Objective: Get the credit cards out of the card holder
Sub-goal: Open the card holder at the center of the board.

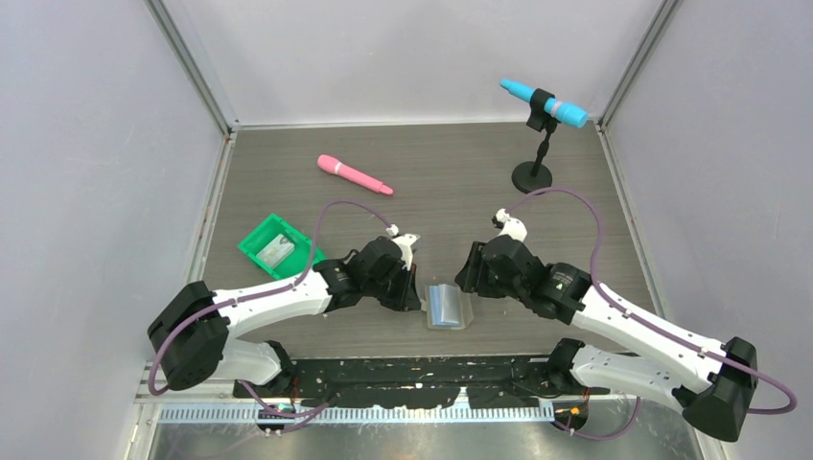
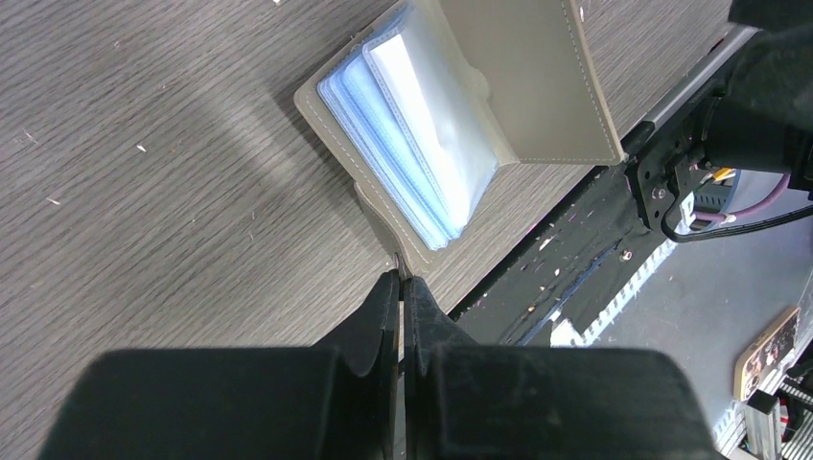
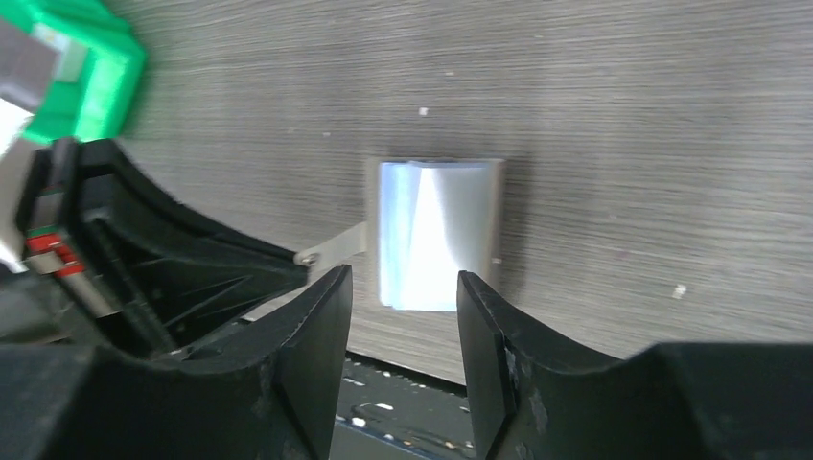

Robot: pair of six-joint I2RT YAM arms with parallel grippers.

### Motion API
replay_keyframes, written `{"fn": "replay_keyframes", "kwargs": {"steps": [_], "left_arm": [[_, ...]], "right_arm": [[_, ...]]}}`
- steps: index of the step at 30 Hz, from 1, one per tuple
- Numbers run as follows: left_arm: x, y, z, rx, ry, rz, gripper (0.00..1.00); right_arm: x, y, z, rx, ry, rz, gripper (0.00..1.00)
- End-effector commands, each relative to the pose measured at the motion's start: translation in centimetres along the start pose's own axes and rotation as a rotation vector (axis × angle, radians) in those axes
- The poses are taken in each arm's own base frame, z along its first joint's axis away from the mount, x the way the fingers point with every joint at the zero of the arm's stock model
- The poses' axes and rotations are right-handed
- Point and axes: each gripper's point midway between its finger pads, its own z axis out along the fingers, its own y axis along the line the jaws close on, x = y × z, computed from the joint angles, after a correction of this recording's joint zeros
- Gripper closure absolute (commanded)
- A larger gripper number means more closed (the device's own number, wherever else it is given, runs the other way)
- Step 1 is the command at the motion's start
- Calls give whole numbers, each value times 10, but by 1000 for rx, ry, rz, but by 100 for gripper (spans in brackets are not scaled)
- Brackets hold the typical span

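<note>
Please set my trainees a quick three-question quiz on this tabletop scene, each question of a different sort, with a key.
1. True or false: the card holder lies open on the table.
2. Where does a loose card lie? A in the green tray; B beside the pink microphone; C under the black stand.
3. Short answer: which gripper is shut on the card holder's strap?
Key: 1 true; 2 A; 3 the left gripper.
</note>
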Motion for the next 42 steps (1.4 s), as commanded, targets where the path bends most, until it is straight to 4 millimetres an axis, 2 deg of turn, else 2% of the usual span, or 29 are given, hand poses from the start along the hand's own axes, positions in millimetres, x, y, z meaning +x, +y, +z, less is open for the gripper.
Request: {"fn": "replay_keyframes", "kwargs": {"steps": [1,6,10,14,18,25,34,38,42], "left_arm": [[-13,-13,-6,59,-55,7,100],[-11,-12,-7,56,-56,8,100],[-11,-11,-6,56,-59,7,100],[-11,-10,-7,56,-64,6,100],[-10,-9,-8,51,-64,8,100],[-8,-7,-9,44,-66,11,100],[-9,-4,-9,30,-67,16,100],[-6,4,-10,-12,-57,29,100],[-5,7,-13,-22,-63,41,100]], "right_arm": [[0,38,6,-155,-1,30,50],[17,54,23,-215,53,31,51],[33,52,39,-193,97,40,52],[45,33,56,-103,108,36,51],[55,12,70,-14,117,5,44],[68,-2,84,29,138,-12,38],[72,-13,87,78,145,-28,40],[63,-19,76,102,116,-42,41],[56,-36,64,158,87,-75,42]]}}
